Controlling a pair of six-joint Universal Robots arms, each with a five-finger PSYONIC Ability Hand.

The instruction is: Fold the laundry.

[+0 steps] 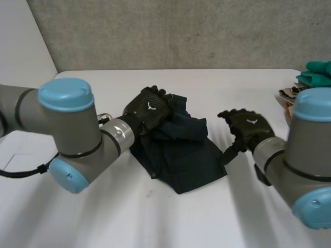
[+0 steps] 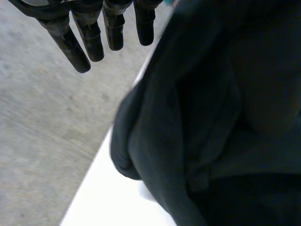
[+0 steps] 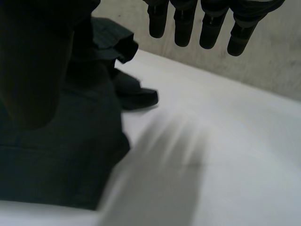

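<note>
Toward the middle of the surface (image 1: 129, 222), the left robot hand (image 1: 149, 107), fingers (image 2: 91, 40) straight and empty, is over the far-left part of the crumpled dark garment (image 1: 181, 155); the right robot hand (image 1: 248, 126), equally loose, sits just beside its right edge. Each should pinch a true corner and spread it flat before folding.

We are looking at one dark navy garment (image 1: 181, 155) lying unfolded mid-table.
It is resting crumpled on the white table (image 1: 232, 88): its near part is spreading fairly flat, while its far part (image 2: 211, 117) is bunching into raised folds. A ruffled edge and a small flap (image 3: 136, 96) are sticking out onto the bare tabletop.
</note>
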